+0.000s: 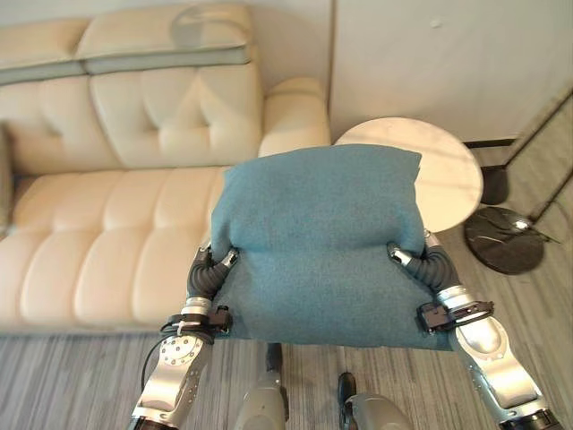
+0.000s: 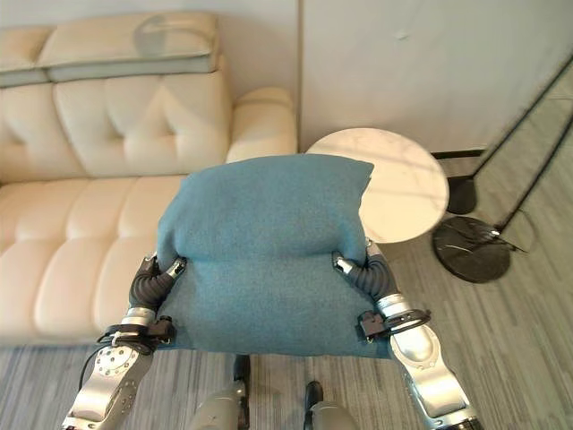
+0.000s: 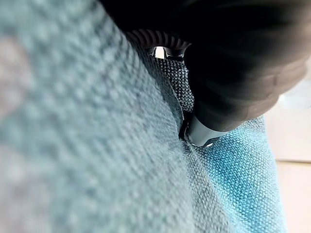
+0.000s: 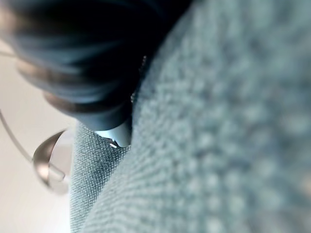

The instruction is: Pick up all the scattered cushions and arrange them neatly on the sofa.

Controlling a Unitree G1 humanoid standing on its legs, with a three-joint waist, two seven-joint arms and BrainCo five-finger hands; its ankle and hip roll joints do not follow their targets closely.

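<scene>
A large teal cushion (image 1: 318, 242) is held up between both arms, in front of the cream sofa (image 1: 116, 233) and above its near right end. The left hand (image 1: 215, 267) presses into the cushion's left side and the right hand (image 1: 407, 255) into its right side — squeezing from both flanks, which pinches a crease across the fabric. The fingers of each hand are half curled against the cloth. A two-sided hold suits so wide and soft a thing; one hand would let it flop. The sofa seat lies bare to the left and far side — probably the drop spot. A round white side table (image 1: 443, 170) stands just right of the sofa arm.
</scene>
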